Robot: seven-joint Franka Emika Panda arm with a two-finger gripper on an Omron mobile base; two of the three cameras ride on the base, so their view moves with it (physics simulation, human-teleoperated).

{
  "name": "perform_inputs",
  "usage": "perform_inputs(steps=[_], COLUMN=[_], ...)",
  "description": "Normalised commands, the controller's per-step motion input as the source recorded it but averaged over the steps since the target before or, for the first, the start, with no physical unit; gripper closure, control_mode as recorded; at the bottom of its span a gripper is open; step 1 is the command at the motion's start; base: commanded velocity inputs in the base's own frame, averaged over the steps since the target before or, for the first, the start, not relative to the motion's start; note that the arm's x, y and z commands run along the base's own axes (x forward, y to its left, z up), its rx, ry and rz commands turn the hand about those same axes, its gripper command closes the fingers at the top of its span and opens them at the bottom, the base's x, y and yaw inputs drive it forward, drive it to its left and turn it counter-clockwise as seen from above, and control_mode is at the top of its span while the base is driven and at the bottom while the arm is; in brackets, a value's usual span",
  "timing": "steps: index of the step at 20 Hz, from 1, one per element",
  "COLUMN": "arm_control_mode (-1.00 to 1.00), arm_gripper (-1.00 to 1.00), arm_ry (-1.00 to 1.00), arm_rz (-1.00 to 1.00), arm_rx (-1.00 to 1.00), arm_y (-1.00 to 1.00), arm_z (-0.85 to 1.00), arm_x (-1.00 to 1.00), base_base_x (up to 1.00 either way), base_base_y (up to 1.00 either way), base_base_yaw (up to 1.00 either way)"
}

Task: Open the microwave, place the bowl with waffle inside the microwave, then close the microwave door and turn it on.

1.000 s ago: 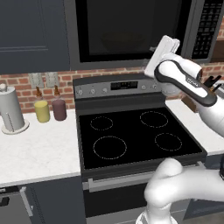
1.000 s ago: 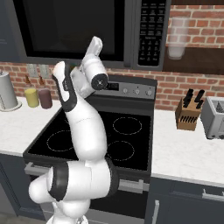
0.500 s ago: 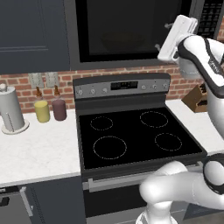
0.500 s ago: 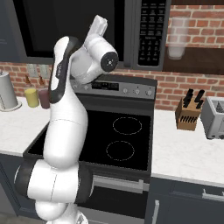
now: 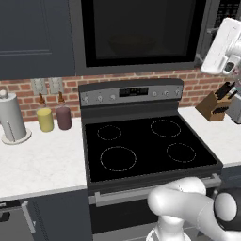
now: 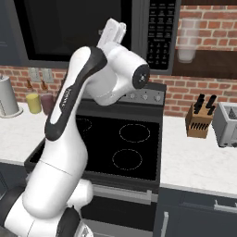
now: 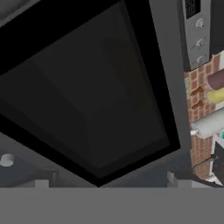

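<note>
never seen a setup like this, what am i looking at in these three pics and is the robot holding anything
It is a simulated kitchen with a white robot arm on a driving base. Two pictures come from cameras on the base, behind the arm to its left and right. The third comes from a camera on the hand, rolled sideways, facing the microwave door, which is shut. The arm reaches up toward the microwave above the stove. On the counter stand a paper towel roll and two jars. The gripper holds nothing.

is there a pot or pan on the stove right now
No, the stove has a bare black top with all four burner rings in plain sight and nothing standing on them.
</note>
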Motion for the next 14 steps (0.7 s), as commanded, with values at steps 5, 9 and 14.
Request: perform_inputs(steps=[5,9,14], arm_control_mode=[-1.00,-1.00,-1.00], arm_gripper=[-1.00,-1.00,-1.00], arm_ry=[0.03,0.03,0.09], arm_rz=[0.17,0.02,0.00], arm_rx=[-0.08,-0.15,-0.16], arm_y=[-0.81,-0.65,-0.37], arm_z=[-0.38,-0.68,-0.49], arm_x=[-0.70,-0.15,0.10], base_base_x=[0.00,0.00,0.00], base_base_y=[0.00,0.00,0.00], base_base_yaw=[0.00,0.00,0.00])
